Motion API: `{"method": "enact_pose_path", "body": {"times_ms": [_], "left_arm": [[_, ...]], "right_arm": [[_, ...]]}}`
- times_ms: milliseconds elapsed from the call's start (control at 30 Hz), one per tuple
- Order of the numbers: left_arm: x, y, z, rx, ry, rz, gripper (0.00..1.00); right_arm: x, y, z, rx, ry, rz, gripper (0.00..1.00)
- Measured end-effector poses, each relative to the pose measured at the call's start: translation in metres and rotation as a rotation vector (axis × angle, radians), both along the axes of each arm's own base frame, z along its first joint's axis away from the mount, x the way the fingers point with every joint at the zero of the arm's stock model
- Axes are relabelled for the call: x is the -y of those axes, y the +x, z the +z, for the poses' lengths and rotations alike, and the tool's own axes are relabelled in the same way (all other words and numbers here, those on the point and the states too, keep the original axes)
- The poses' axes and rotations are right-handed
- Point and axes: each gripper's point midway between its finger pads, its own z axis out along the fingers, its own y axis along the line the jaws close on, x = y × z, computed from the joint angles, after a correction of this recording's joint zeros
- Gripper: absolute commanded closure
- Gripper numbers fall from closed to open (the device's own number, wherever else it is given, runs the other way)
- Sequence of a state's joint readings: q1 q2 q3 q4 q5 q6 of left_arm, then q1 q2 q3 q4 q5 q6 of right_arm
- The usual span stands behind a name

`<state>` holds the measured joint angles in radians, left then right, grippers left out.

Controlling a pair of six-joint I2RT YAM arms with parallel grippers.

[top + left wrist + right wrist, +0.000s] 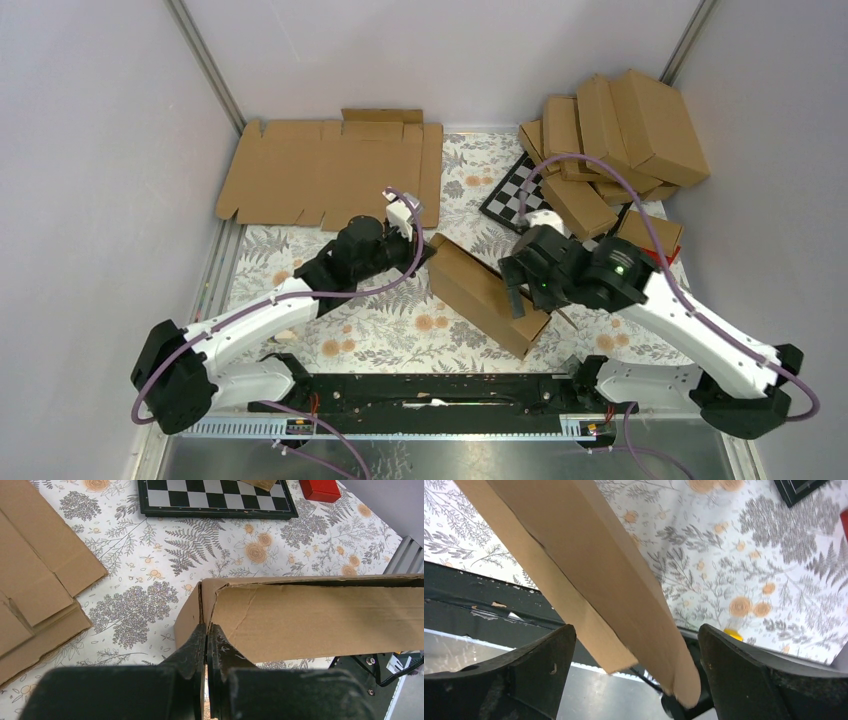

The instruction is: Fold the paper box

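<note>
The paper box [487,293], plain brown corrugated card with creased walls, slants across the middle of the flowered cloth [390,335]; the left gripper [207,630] is pinched tight on its far corner wall; the right gripper [636,650] gapes astride its near end; a flat notched sheet [330,170] lies far left; a checkered board [508,195] and stacked boxes [625,130] lie far right.

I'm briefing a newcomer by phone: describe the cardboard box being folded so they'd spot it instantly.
On the floral-print table, look dead centre. The long brown corrugated cardboard box lies diagonally, the only one the left gripper pinches; the flat cardboard sheet lies far left, the stacked cardboard boxes far right.
</note>
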<state>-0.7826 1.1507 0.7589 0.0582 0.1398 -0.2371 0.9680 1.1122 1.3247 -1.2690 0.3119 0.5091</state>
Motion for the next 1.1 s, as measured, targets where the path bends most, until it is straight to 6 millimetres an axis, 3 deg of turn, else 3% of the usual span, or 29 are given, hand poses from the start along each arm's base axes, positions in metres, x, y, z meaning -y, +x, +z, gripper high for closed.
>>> {"method": "enact_pose_path", "body": {"times_ms": [200, 333, 433, 733, 1100], "left_arm": [[-0.001, 0.000, 0.000, 0.001, 0.001, 0.015, 1.00], [-0.001, -0.001, 0.000, 0.002, 0.002, 0.018, 1.00], [-0.001, -0.002, 0.000, 0.001, 0.005, 0.018, 1.00], [0.000, -0.004, 0.000, 0.001, 0.027, 0.040, 1.00], [0.002, 0.000, 0.001, 0.010, 0.059, 0.081, 1.00]], "right_arm": [[0.036, -0.021, 0.005, 0.021, 0.066, -0.159, 0.11], [0.051, -0.033, -0.006, -0.005, 0.055, -0.208, 0.30], [0.050, -0.033, -0.010, -0.013, 0.059, -0.232, 0.46], [0.034, -0.028, -0.011, -0.028, 0.115, -0.310, 0.72], [0.034, -0.036, -0.006, -0.053, 0.255, -0.470, 0.83]]}}
